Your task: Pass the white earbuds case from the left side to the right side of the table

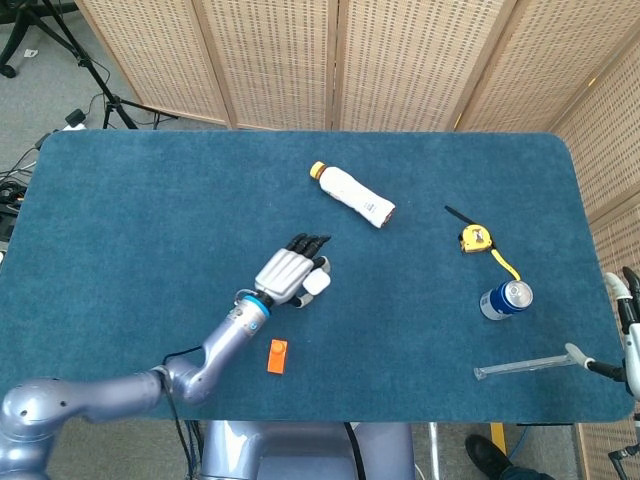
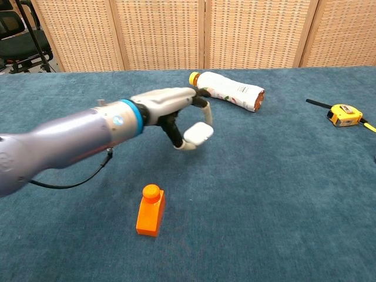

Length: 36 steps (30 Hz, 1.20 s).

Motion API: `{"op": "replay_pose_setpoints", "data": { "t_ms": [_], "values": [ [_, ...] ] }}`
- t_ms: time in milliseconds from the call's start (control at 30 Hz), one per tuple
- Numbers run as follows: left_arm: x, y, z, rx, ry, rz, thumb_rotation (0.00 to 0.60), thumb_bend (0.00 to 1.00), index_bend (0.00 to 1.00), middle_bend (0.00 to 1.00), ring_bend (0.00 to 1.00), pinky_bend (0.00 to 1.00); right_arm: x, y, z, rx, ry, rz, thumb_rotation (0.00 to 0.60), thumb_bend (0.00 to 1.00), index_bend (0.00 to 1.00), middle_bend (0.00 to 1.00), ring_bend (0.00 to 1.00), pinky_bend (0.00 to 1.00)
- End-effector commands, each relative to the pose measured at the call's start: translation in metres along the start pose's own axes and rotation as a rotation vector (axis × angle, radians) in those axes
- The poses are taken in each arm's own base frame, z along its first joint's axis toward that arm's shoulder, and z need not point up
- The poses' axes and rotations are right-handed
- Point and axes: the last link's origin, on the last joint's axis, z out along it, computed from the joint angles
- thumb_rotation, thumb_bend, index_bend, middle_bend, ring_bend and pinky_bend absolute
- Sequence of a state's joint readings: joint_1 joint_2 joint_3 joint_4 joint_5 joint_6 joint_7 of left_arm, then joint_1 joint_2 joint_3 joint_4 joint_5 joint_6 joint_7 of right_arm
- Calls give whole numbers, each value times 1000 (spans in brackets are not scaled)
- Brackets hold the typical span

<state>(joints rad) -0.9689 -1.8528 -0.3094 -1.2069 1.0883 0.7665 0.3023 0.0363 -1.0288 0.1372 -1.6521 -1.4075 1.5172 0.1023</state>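
The white earbuds case (image 2: 198, 133) sits in my left hand (image 1: 293, 271), pinched between my thumb below and the fingers (image 2: 202, 100) curling over it — it hangs just under my palm, lifted off the cloth, near the middle of the table (image 1: 120, 220) and a little toward the front edge. In the head view the case shows as a pale patch at the right side of my knuckles, just past the fingertips. My left arm reaches in from the front left corner, forearm slanting up toward the centre.

Just in front of my hand, nearer the front edge, an orange block (image 1: 278, 356) stands on the cloth, apart from me. Beyond my fingers, toward the far edge, a white bottle with an orange cap (image 1: 352, 194) lies on its side. Further right lie a yellow tape measure (image 1: 475, 238) with its tape pulled out, a blue can (image 1: 506, 299) standing upright, and a clear tube (image 1: 520, 367) near the front right corner.

My right hand (image 1: 628, 330) shows only at the right edge of the table — holding nothing, its fingers straight and apart
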Motion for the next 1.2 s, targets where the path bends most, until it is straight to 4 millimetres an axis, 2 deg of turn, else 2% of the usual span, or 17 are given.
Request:
{"op": "replay_pose_setpoints", "data": {
  "t_ms": [33, 200, 267, 367, 433, 533, 633, 700, 800, 833, 867, 967, 1000, 1133, 1200],
  "values": [
    [-8, 15, 15, 8, -30, -53, 600, 260, 499, 0, 0, 0, 0, 1, 1, -4, 2, 3, 600, 0, 0, 0, 0, 0],
    [-11, 26, 20, -2, -13, -87, 600, 18, 88, 0, 0, 0, 2, 1, 1, -4, 8, 5, 600, 0, 0, 0, 0, 0],
    [-8, 26, 18, -9, 8, -97, 600, 0, 13, 0, 0, 0, 2, 1, 1, -3, 10, 4, 600, 0, 0, 0, 0, 0],
    [1, 18, 11, -11, 49, -109, 600, 0, 0, 0, 0, 0, 1, 1, 0, 1, 3, 1, 600, 0, 0, 0, 0, 0],
    [18, 0, -1, 3, 114, -88, 600, 0, 0, 0, 0, 0, 1, -1, 0, 12, 6, 0, 600, 0, 0, 0, 0, 0],
    [28, -11, -14, 5, 140, -74, 600, 0, 0, 0, 0, 0, 1, -2, -1, 19, 9, -1, 600, 0, 0, 0, 0, 0],
    [42, -32, -32, 29, 183, -43, 600, 0, 0, 0, 0, 0, 0, -4, -2, 33, 9, -2, 600, 0, 0, 0, 0, 0],
    [53, -55, -50, 68, 222, -10, 600, 0, 0, 0, 0, 0, -3, -5, -2, 46, -1, -7, 600, 0, 0, 0, 0, 0],
    [74, -97, -92, 151, 270, 26, 600, 0, 0, 0, 0, 0, -7, -9, 0, 59, -7, -21, 600, 0, 0, 0, 0, 0],
    [82, -112, -109, 183, 283, 33, 600, 0, 0, 0, 0, 0, -9, -11, 2, 68, -8, -26, 600, 0, 0, 0, 0, 0],
    [94, -140, -136, 260, 324, 48, 600, 0, 0, 0, 0, 0, -12, -15, 7, 94, -21, -53, 600, 0, 0, 0, 0, 0],
    [106, -172, -178, 337, 356, 75, 600, 0, 0, 0, 0, 0, -16, -25, 17, 146, -29, -87, 600, 0, 0, 0, 0, 0],
    [109, -189, -201, 407, 382, 94, 600, 0, 0, 0, 0, 0, -18, -37, 27, 223, -21, -96, 600, 0, 0, 0, 0, 0],
    [105, -210, -248, 513, 418, 62, 600, 0, 0, 0, 0, 0, -35, -63, 47, 367, -94, -48, 600, 0, 0, 0, 0, 0],
    [103, -213, -261, 533, 424, 54, 600, 0, 0, 0, 0, 0, -41, -73, 55, 396, -141, -30, 600, 0, 1, 0, 0, 0]
  ]
}}
